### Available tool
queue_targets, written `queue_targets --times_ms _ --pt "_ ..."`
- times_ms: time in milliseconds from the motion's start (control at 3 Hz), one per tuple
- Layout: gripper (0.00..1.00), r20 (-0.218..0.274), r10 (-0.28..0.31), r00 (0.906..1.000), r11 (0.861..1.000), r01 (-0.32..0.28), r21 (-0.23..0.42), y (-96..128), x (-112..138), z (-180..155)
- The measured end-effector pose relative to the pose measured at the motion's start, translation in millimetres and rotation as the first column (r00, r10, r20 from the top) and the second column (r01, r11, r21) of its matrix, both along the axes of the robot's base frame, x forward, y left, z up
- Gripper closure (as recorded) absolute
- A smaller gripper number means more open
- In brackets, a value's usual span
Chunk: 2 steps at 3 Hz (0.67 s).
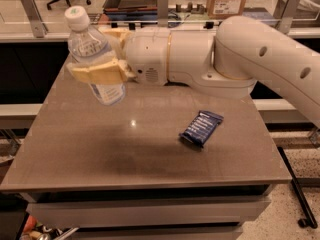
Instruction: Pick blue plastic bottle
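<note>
Clamped on the bottle (89, 43) with the gripper (94, 54), jaws closed around its middle: one tan finger (97, 73) across the near side, the other behind. Held up clear of the table (125, 159), above the far-left part, white cap leaning toward the far-left corner. Lying flat toward the right edge, well apart from the bottle: a dark-blue wrapper (201, 127).

gripper (93, 54) clasps the blue plastic bottle (84, 40) — bottle hides its far side.
</note>
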<state>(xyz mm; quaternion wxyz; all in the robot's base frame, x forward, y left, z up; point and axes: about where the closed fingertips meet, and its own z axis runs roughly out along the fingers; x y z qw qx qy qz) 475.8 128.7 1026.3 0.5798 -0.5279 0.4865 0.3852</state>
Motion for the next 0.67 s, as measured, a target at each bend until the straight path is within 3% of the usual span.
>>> queue_targets --times_ms 333,667 --pt "1.00 0.072 -0.006 0.9974 1.000 0.007 -0.010 -1.0 -5.0 30.6" --pt "1.00 0.072 -0.006 0.9974 1.000 0.007 -0.010 -0.9 -5.1 30.6"
